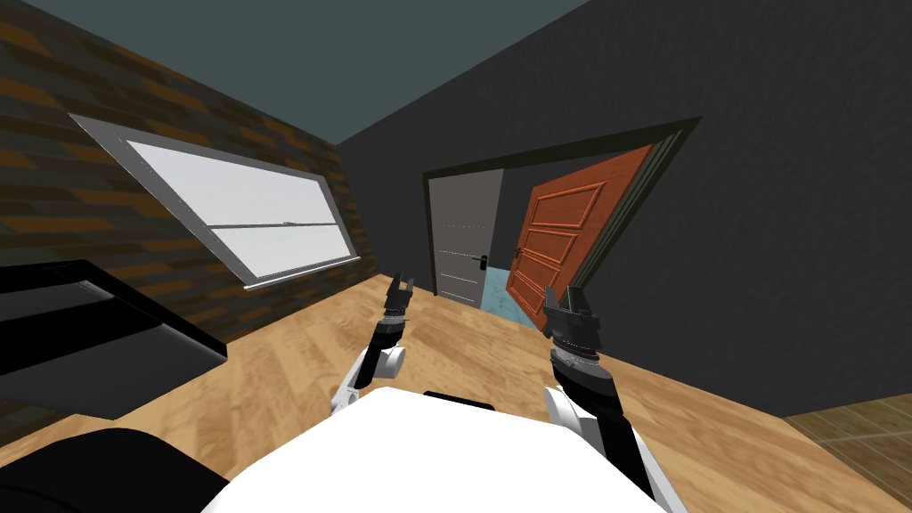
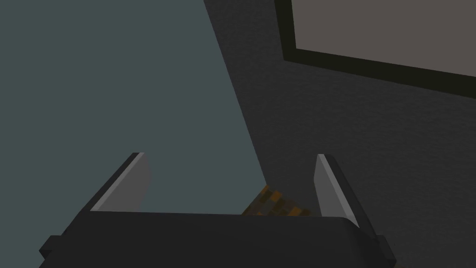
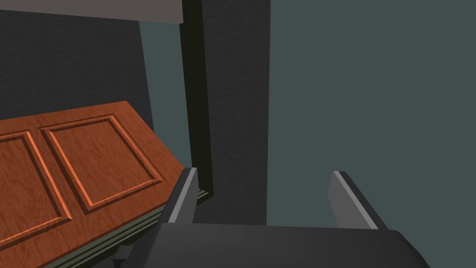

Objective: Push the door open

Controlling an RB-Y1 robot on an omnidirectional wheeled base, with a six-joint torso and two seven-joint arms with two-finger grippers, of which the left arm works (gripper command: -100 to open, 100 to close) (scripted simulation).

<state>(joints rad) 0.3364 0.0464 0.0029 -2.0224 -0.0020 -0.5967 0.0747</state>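
Observation:
A reddish-brown panelled door [image 1: 570, 236] hangs partly open in a dark frame [image 1: 677, 134] in the dark wall ahead. Beyond the gap lies a pale blue floor [image 1: 503, 298]. My right gripper [image 1: 566, 300] is raised in front of the door's lower part, some way short of it, fingers open and holding nothing. In the right wrist view the door [image 3: 79, 172] lies beside the right gripper [image 3: 262, 197], next to one finger. My left gripper [image 1: 400, 287] is held up further left, in front of a grey door [image 1: 463, 240]; the left gripper [image 2: 232, 184] stands open with nothing in it.
The grey door with a dark handle [image 1: 482, 259] stands in the same wall, left of the brown one. A large window [image 1: 240, 214] sits in the brick wall on the left. A black cabinet [image 1: 80, 338] juts in at the near left. Wooden floor [image 1: 463, 347] stretches ahead.

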